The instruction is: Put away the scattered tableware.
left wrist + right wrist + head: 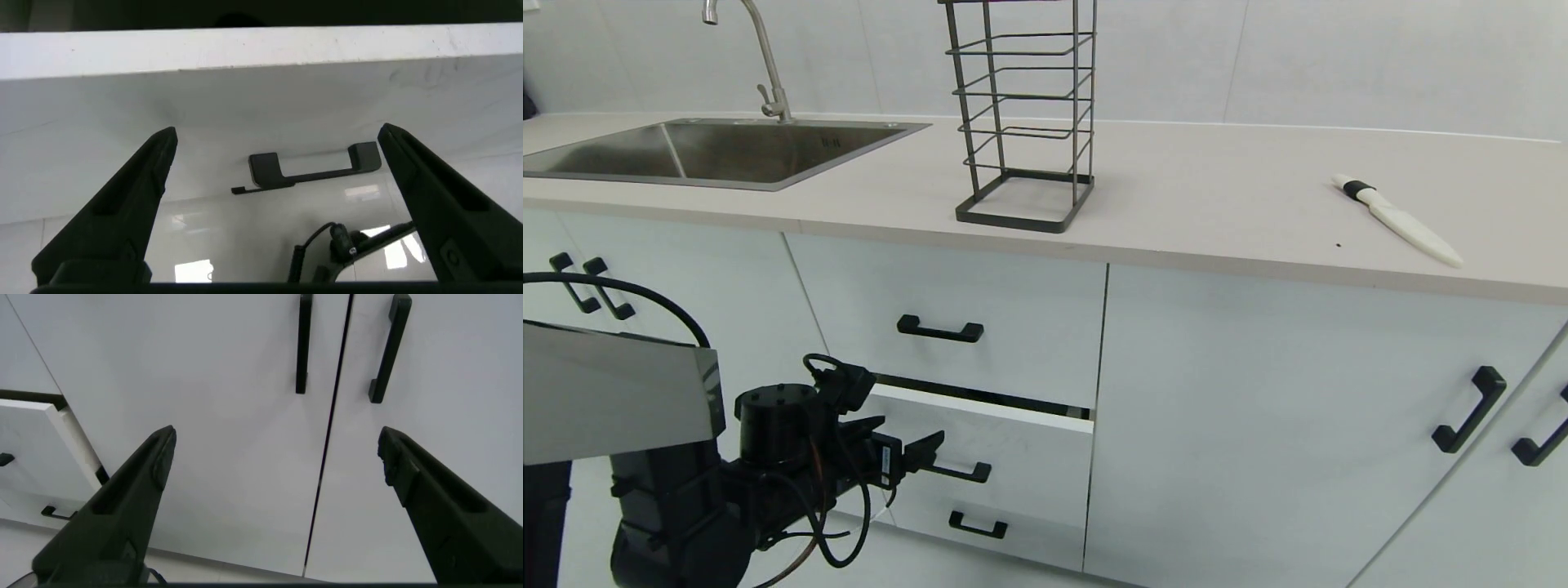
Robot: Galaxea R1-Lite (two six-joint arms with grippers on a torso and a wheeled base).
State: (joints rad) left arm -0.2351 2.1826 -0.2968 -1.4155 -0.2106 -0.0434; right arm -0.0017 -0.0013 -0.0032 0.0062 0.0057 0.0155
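A white knife (1396, 219) with a black band on its handle lies on the counter at the right. Below the counter, the middle drawer (1005, 441) stands slightly pulled out, with a dark gap above its front. My left gripper (915, 445) is open right in front of that drawer, just left of its black handle (968, 471). In the left wrist view the handle (315, 167) sits ahead between the spread fingers (151, 188), apart from them. My right gripper (276, 434) is open and empty, facing white cabinet doors.
A black wire rack (1023, 114) stands mid-counter and a steel sink (719, 151) with a faucet is at the left. The top drawer handle (939, 329) and bottom handle (978, 527) are shut flush. Two vertical door handles (304, 343) face the right gripper.
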